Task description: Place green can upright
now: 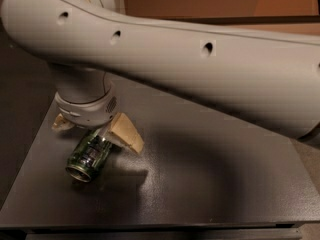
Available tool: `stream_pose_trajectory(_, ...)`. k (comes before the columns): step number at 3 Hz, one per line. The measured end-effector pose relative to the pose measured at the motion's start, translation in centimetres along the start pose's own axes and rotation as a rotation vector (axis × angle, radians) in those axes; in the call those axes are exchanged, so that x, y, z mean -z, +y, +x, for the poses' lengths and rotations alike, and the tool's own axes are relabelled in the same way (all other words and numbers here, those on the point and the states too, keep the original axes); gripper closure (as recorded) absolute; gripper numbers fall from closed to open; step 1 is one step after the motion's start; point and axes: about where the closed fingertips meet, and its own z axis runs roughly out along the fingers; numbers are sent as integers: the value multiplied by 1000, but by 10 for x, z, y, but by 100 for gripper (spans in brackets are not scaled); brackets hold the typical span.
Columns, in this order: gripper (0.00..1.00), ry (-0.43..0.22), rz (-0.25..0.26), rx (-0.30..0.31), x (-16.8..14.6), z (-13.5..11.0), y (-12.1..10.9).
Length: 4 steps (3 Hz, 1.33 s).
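With the jaws splayed wide and clamped on nothing, hung low over the left part of the dark matte bench (pixel 215 194) as seen in the camera view, beneath the bulky white arm (pixel 200 74). Straddled the upper end of the shiny dark-green metal drink can (pixel 89 156), with one tan wedge-shaped finger (pixel 127 139) just beside it on the right and the other showing at the far left. Found the can lying on its side, not upright, with its silver-rimmed end pointing toward the front left of the bench and its far end tucked under the rounded white wrist (pixel 87 104).

Judged the risks thus:

- Could roll away across the bench if nudged by one finger ahead of the other, being round and on its side.
- Could slip or squirt out of a pinch taken too near the end, given the smooth metal.
- Could topple again if released while tilted, or if dropped from above the bench.
- Could go over the near left edge, not far from the can.

Contact between wrist and can: impossible to tell.
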Motion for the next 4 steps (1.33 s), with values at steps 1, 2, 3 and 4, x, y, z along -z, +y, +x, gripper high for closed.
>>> stream_pose_trajectory(1,0,-18,-14,-30,-6,-5,-2)
stream_pose_trajectory(2,0,-45,-18,-70,-10,-16,-4)
stream_pose_trajectory(3,0,-51,-7,-74,-8,-21,-3)
stream_pose_trajectory(4,18,-53,-2,-68,-8,-26,-4)
